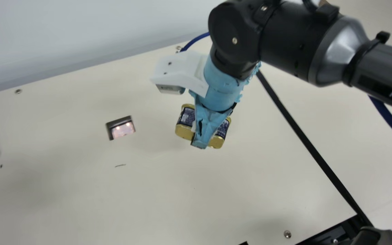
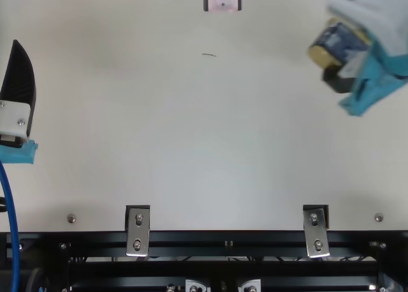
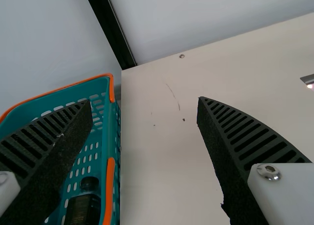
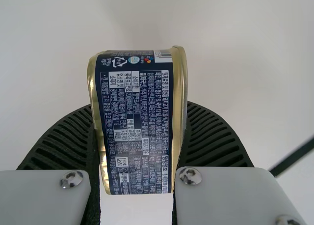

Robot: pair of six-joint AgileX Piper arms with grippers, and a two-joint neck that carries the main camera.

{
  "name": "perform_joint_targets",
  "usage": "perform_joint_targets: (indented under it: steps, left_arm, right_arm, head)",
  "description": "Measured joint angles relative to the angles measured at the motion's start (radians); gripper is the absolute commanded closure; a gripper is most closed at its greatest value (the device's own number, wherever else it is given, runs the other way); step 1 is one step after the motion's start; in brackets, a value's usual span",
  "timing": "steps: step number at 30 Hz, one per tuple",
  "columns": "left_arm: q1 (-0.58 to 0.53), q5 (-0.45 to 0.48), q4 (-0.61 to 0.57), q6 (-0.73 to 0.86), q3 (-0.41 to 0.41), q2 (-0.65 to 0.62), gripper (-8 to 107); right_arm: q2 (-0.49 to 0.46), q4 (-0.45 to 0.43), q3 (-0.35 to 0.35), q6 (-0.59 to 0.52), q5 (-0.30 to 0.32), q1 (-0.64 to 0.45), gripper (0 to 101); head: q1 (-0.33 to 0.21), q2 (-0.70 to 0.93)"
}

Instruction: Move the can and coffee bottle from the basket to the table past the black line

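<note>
right arm (image 1: 284, 37) of ours looms nearest the camera, slanting in from the upper right of the main view, and down at its end is our right gripper (image 1: 200, 141), clamped on the can (image 1: 185, 120)! what a picture from the right wrist: the two black ribbed fingers of our right gripper (image 4: 137, 156) press in from either side, navy label facing us, gold edges running right beside the ribs. we have it over the table (image 1: 148, 190), and in the main view it sits to the left of the black line (image 1: 305, 136), apart from it; whether any edge touches the surface, we cannot tell.

over to our other side, and there's the left gripper (image 2: 19, 81) at the left edge of the top view. the left wrist view gives us the full story: fingers of our left gripper (image 3: 144, 102) spread wide, nothing between them, cream tabletop beyond.

and look at the container! the basket (image 3: 114, 131), teal, slotted walls, orange trim, stands beside the tabletop in that same left wrist view, partly behind one ribbed finger. inside it, close to the wall, we spot the coffee bottle (image 3: 83, 208), dark, with a black cap, its lower part cut off by the frame.

rounding out our field: a lit recess (image 1: 123, 130) in the tabletop, and a blue cable (image 1: 391, 119) curving below our right arm.
</note>
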Motion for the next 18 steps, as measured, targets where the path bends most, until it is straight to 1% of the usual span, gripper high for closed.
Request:
perform_joint_targets:
  steps: [6, 11, 15, 18]
  left_arm:
    - [0.0, 0.0, 0.0, 0.0, 0.0, 0.0, 9]
    - [0.0, 0.0, 0.0, 0.0, 0.0, 0.0, 9]
    - [0.0, 0.0, 0.0, 0.0, 0.0, 0.0, 9]
    - [0.0, 0.0, 0.0, 0.0, 0.0, 0.0, 9]
  right_arm:
    - [-0.09, -0.006, 0.065, -0.038, 0.011, -0.163, 101]
    - [-0.15, 0.003, 0.099, -0.089, 0.025, -0.32, 101]
    - [-0.177, 0.002, 0.11, -0.146, 0.03, -0.455, 101]
    - [-0.173, -0.001, 0.108, -0.176, 0.022, -0.546, 101]
  head:
    - [0.0, -0.118]
    - [0.0, -0.215]
    - [0.0, -0.22]
    - [0.0, -0.215]
